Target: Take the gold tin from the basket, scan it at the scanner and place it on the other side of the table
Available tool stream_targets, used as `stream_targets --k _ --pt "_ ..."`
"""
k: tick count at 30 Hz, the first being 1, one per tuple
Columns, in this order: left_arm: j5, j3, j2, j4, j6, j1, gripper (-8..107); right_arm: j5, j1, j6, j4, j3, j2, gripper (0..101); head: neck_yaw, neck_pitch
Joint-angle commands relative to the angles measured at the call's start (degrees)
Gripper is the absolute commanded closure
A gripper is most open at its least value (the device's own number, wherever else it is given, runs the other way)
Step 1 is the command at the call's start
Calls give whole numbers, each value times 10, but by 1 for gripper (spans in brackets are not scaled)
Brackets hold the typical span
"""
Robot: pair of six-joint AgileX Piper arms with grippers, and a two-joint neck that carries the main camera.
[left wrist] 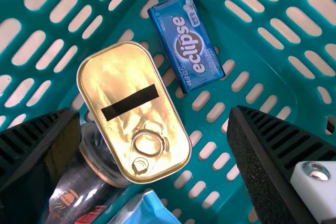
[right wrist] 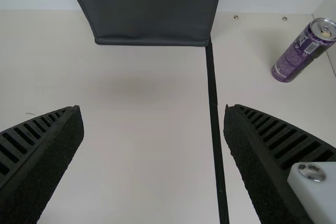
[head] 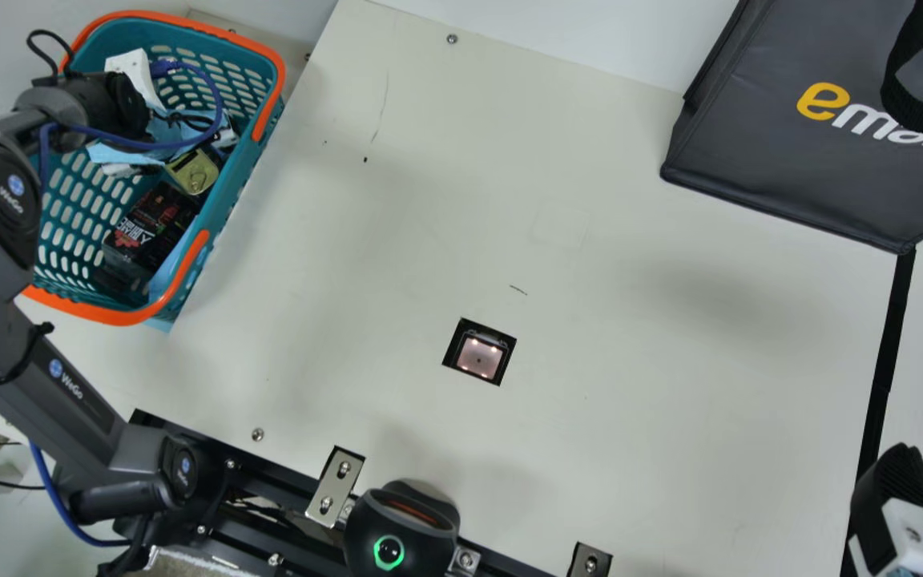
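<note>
My left pincer (left wrist: 155, 119) is spread, holding nothing — gold tin (left wrist: 126, 85) between its fingers, ungripped, in the basket (head: 272, 72). Progress: none, I'd judge. Left: grip, lift, scan at scanner (head: 479, 357) — then table's (head: 670, 385) other side.

L arm (head: 61, 365): gry | rnd jt cap (head: 11, 195) | blu cbl (head: 109, 543) | R gripper (head: 894, 489): blk ribs (right wrist: 31, 135), wht mt (head: 914, 533)

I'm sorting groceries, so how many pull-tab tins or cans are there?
2. The gold tin lies in the basket; the purple can is on the table, across the black strip from the scanner. More may be hidden in the basket.
</note>
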Motion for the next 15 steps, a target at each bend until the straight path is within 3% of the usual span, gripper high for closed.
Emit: stream_targets --k 1,15 --pt "-9 3 2 -1 2 1 9 0 0 0 0 0 0 6 2 -17" --pt "-36 22 11 -26 16 13 9 0 0 0 0 0 0 6 2 -17"
